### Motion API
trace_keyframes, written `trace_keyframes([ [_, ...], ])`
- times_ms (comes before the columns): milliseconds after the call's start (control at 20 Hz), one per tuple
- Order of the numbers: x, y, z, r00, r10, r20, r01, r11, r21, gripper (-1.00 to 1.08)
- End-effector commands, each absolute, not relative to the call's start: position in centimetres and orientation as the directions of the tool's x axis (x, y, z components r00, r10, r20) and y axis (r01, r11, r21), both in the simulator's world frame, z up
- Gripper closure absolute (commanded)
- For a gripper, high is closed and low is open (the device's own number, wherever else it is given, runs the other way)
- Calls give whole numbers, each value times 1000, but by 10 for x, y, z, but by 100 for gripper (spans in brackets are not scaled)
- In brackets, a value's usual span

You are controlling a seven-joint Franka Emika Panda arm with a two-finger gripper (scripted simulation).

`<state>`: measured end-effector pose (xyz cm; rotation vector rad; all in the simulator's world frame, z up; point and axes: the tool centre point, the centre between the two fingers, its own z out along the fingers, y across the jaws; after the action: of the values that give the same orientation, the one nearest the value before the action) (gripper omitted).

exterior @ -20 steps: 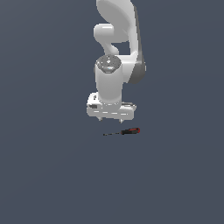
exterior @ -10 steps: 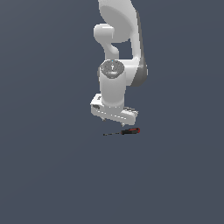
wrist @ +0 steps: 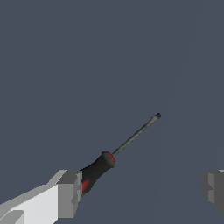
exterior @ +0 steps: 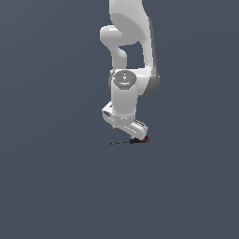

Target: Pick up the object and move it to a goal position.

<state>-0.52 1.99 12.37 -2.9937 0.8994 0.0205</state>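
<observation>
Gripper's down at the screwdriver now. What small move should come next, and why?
Probably a small sideways shift to centre the gripper over the handle before closing. In the wrist view the jaws stand wide open, and the screwdriver lies with its handle right beside one finger rather than midway between them, its shaft pointing away. Closing now might push it or catch only the end.

The screwdriver (wrist: 117, 153) has a thin, dull metal shaft and a glossy black-and-red plastic handle. The fingers (wrist: 70, 194) look smooth, matt grey. The worktop (exterior: 56, 186) is flat matt slate.
</observation>
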Motion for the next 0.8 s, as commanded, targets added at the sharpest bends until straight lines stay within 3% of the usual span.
trace_keyframes([
  [0,-6,23,119,796,-604,-18,-605,-796,-10,-92],
  [750,-9,42,91,513,-858,-15,-859,-513,-2,-92],
])
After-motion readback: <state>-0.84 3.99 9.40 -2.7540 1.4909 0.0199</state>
